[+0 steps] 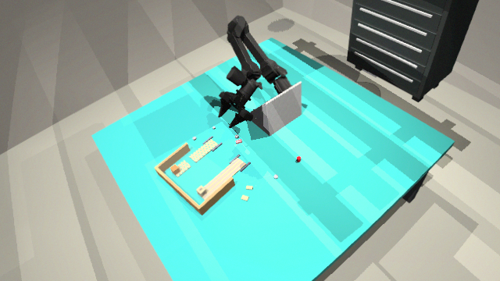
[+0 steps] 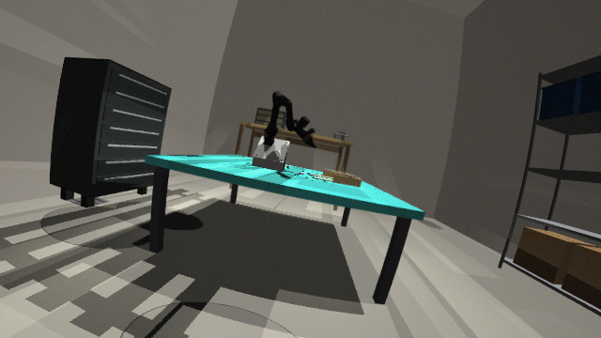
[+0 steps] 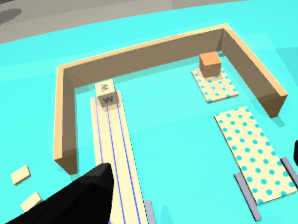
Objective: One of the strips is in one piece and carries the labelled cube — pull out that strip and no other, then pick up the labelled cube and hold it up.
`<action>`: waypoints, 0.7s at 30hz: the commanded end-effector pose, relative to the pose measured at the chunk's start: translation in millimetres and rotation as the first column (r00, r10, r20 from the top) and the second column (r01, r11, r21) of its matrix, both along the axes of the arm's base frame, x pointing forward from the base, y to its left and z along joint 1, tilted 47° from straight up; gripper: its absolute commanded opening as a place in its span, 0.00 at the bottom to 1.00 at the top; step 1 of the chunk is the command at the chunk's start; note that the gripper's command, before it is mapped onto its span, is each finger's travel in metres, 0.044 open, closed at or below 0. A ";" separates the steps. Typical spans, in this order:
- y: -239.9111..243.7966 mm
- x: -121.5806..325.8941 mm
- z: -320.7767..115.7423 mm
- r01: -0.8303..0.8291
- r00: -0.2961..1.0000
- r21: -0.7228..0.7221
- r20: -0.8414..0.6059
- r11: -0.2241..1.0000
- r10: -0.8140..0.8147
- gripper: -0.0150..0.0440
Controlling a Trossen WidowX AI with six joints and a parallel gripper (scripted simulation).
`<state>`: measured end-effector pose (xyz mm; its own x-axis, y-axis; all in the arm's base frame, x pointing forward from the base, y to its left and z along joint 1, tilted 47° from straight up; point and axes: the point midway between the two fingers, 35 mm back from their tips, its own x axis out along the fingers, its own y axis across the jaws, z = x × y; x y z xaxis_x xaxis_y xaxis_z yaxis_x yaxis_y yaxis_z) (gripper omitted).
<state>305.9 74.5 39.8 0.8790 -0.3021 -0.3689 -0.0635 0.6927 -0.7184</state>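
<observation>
A cream strip with blue lines (image 1: 224,176) (image 3: 117,145) is in one piece as far as it shows. The pale cube marked W (image 1: 201,190) (image 3: 106,93) stands on its far end, by the wall. A dotted strip is in two parts with a gap: a long piece (image 1: 204,151) (image 3: 255,155) and a short piece (image 1: 183,168) (image 3: 217,90). A plain orange cube (image 1: 174,168) (image 3: 210,64) stands on the short piece. My gripper (image 1: 226,122) (image 2: 315,146) (image 3: 204,161) is open and empty, above the table before the strips' near ends. In the wrist view one finger hides part of the lined strip.
A three-sided wooden wall (image 1: 219,198) (image 3: 145,55) surrounds both cubes. Grey rails (image 1: 245,167) (image 3: 247,196) flank the near ends. A white panel (image 1: 283,111) stands near the arm. Two small tiles (image 1: 249,187) (image 3: 21,175) and a red ball (image 1: 298,159) lie outside the wall.
</observation>
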 end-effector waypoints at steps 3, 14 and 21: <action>0.8 -1.1 -1.1 -0.010 1.000 -0.007 -0.005 1.000 0.010 0.93; 2.2 3.1 -6.2 0.001 1.000 -0.009 -0.030 1.000 -0.002 0.84; 6.9 36.3 -56.8 0.138 0.950 -0.052 -0.275 0.989 -0.147 0.53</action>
<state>324.9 78.7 6.6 0.7858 -0.3710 -0.4949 -0.1359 0.6771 -0.7232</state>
